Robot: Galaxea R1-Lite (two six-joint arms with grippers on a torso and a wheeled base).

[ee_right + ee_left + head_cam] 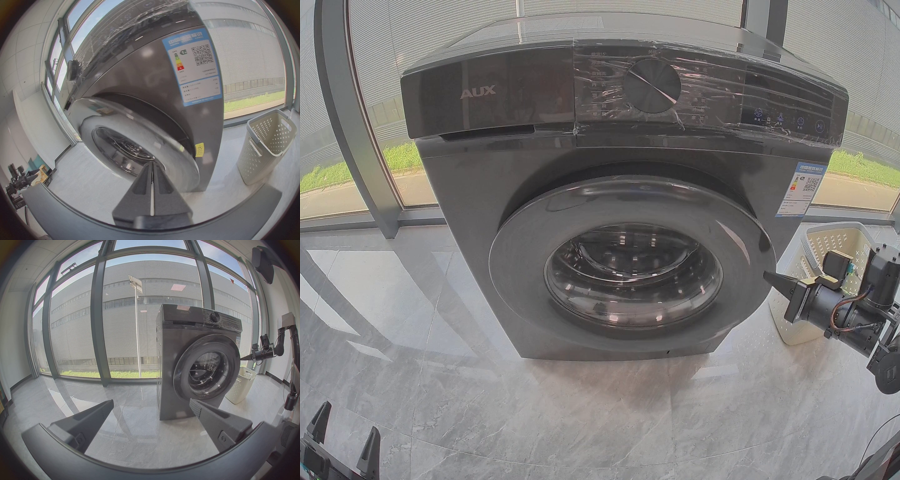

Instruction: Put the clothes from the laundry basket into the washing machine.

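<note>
A dark grey front-loading washing machine (612,187) stands before me with its round glass door (633,265) closed against the front. To its right a cream perforated laundry basket (831,250) rests on the floor; what lies inside it is hidden. My right gripper (770,277) is shut, its tip held just off the door's right rim, and it holds nothing. In the right wrist view the shut fingers (152,175) point at the door edge (187,168), with the basket (268,143) off to the side. My left gripper (344,431) hangs low at the near left, open and empty (151,404).
Glossy grey tiled floor (550,406) spreads in front of the machine. Tall windows with dark frames (350,125) stand behind it. A blue label (802,187) sits on the machine's right front.
</note>
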